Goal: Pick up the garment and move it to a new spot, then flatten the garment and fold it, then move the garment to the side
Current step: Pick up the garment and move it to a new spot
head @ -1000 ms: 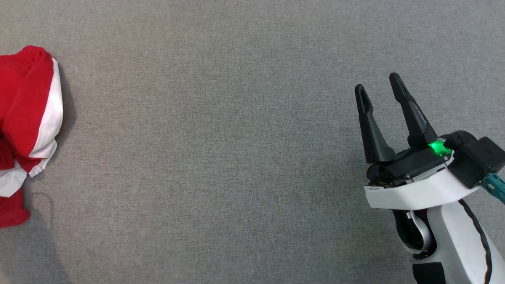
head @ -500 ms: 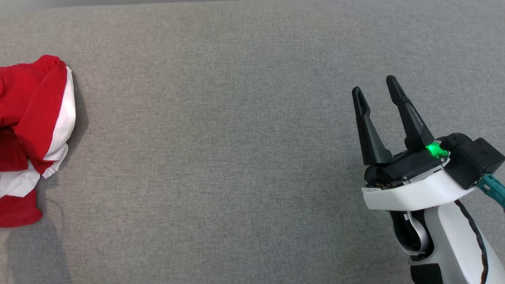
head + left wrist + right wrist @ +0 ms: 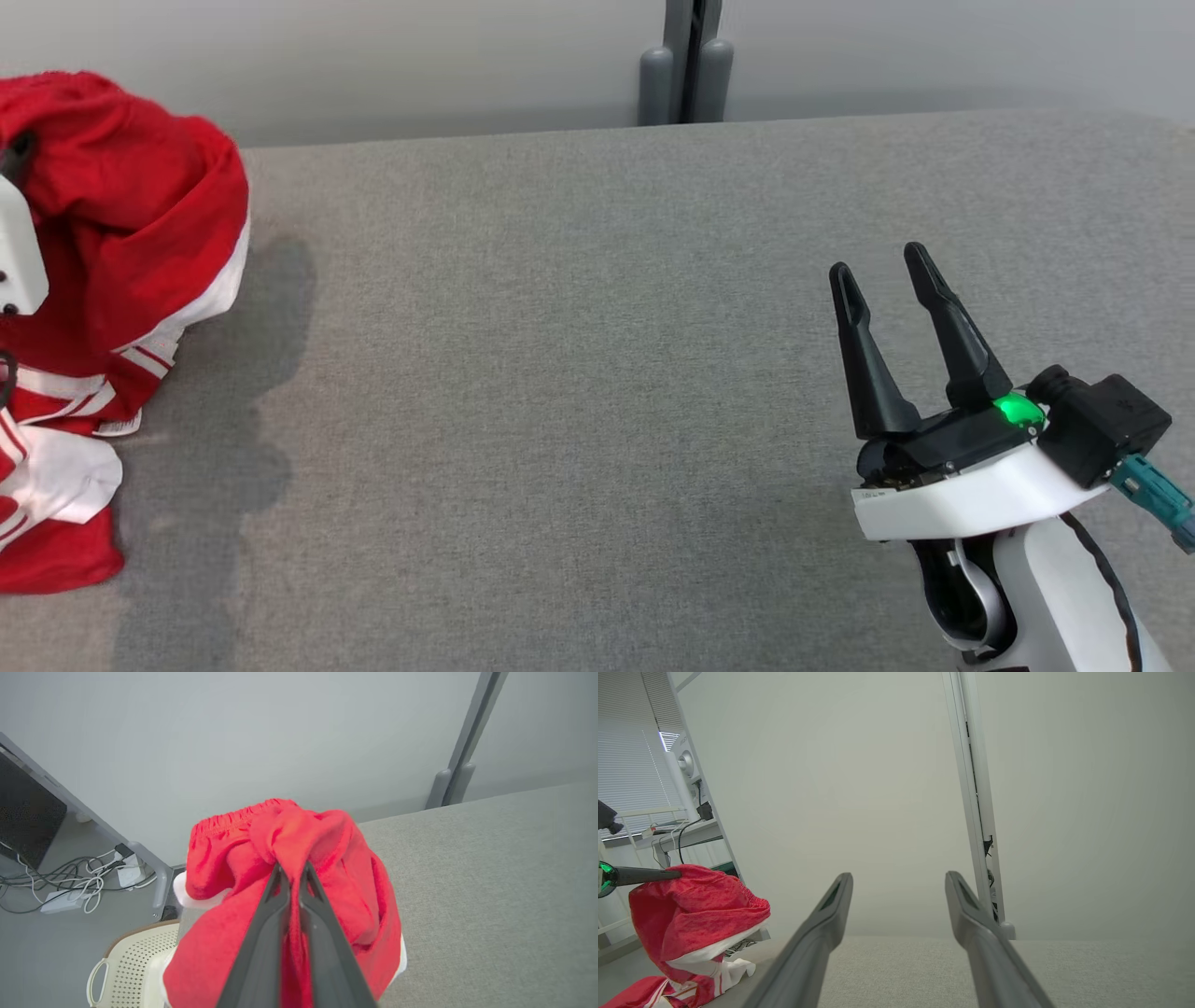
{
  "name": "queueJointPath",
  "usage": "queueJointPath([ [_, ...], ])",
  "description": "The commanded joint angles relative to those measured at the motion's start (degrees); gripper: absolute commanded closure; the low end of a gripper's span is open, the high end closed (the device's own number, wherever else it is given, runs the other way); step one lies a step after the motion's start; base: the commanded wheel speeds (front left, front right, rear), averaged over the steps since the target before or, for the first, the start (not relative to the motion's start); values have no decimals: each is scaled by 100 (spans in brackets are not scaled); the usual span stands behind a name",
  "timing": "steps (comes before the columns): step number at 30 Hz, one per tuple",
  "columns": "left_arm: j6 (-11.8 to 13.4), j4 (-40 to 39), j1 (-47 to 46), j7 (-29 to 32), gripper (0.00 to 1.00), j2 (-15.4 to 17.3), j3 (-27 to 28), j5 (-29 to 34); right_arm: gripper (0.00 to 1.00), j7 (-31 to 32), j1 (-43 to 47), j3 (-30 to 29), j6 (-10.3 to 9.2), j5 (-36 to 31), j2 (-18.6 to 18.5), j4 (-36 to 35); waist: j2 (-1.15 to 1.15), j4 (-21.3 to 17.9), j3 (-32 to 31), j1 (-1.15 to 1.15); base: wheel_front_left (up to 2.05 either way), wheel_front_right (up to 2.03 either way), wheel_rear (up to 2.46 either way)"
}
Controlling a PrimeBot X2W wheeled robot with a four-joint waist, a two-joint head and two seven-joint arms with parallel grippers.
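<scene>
Here, the left tool (image 3: 292,868) pinches the red garment (image 3: 224,849) while the right tool (image 3: 878,261) gapes apart.

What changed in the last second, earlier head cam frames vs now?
The left tool is now shut on the red garment and has raised its top off the grey table; the lower part still trails on it. The head view shifted because the camera tilted up. The right tool stayed open and rose a little.
</scene>
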Motion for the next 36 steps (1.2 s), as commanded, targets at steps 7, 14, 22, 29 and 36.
queueJointPath([
  [7, -7, -1145, 183, 65, 100, 138, -453, -253, 0, -1, 225, -30, 13, 73, 18, 2, 0, -498, -412, 0, 0, 0, 0],
  [14, -6, -2183, 574, 197, 100, 11, -876, -555, 0, -1, 361, -22, 13, 94, -9, 13, 0, -953, -630, 0, 0, 0, 0],
  [22, 103, -2535, 1455, 83, 100, -384, -1383, -598, 0, -1, 459, 38, 13, 169, -44, -3, 0, -1376, -721, 0, 0, 0, 0],
  [29, 71, -1469, 1877, -897, 100, -1062, -1854, -252, 0, -1, 405, 93, 13, 205, -51, -6, 0, -1536, -606, 0, 0, 0, 0],
  [36, 22, -112, 1667, -1639, 0, -1634, -2275, -2, 0, -1, 382, 88, 13, 212, -37, 7, 0, -1461, -457, 0, 0, 0, 0],
])
